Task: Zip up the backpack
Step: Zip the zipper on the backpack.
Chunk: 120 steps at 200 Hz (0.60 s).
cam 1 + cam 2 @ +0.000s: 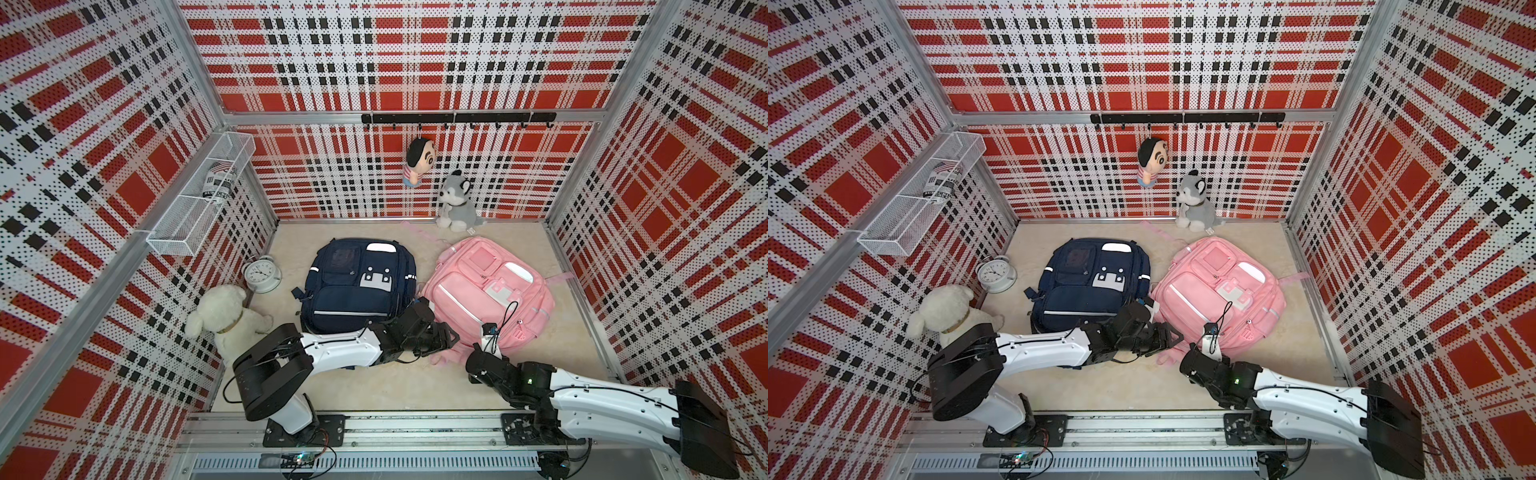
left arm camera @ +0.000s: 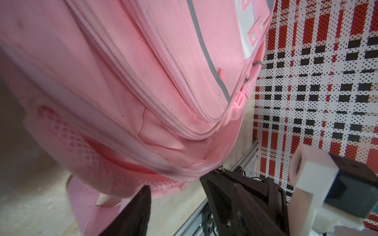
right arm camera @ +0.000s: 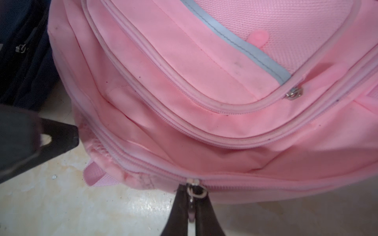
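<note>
In both top views a pink backpack (image 1: 490,291) (image 1: 1217,286) lies flat on the floor at the right. A navy backpack (image 1: 357,286) (image 1: 1092,282) lies beside it on the left. My right gripper (image 3: 192,194) (image 1: 485,341) is at the pink bag's near edge, shut on the zipper pull (image 3: 191,204) that hangs from the slider (image 3: 193,182). My left gripper (image 2: 176,183) (image 1: 451,338) is open at the bag's near left corner, its fingertips on either side of the corner's mesh edge. One of its fingers (image 3: 61,134) shows in the right wrist view.
A white plush bear (image 1: 224,316) and an alarm clock (image 1: 262,272) sit at the left wall, under a wire shelf (image 1: 199,199). A husky plush (image 1: 455,203) and a hanging doll (image 1: 417,162) are at the back wall. Plaid walls enclose the floor, and a metal rail (image 1: 374,424) runs along the front.
</note>
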Available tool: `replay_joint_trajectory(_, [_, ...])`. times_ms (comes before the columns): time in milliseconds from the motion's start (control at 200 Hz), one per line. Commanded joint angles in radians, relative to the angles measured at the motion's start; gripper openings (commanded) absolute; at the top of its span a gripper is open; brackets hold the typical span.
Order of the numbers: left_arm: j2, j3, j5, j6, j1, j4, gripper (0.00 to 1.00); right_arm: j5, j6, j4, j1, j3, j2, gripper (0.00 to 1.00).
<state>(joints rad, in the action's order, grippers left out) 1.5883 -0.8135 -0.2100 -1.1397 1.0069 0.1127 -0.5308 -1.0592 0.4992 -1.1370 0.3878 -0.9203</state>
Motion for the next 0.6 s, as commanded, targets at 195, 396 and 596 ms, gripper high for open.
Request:
replay_joint_trajectory(195, [0.057,0.014,-0.005,-0.023,-0.02,0.057,0.64,-0.019,0.047,-0.037,-0.006,0.02,0.006,0.0])
replay_joint_trajectory(396, [0.081,0.012,-0.009,-0.021,-0.047,0.077,0.62,0.005,0.062,-0.061,-0.014,0.002,0.01,0.0])
replay_joint_trajectory(596, [0.103,0.01,-0.027,-0.005,-0.061,0.084,0.57,0.014,0.087,-0.063,-0.022,0.005,0.006,0.0])
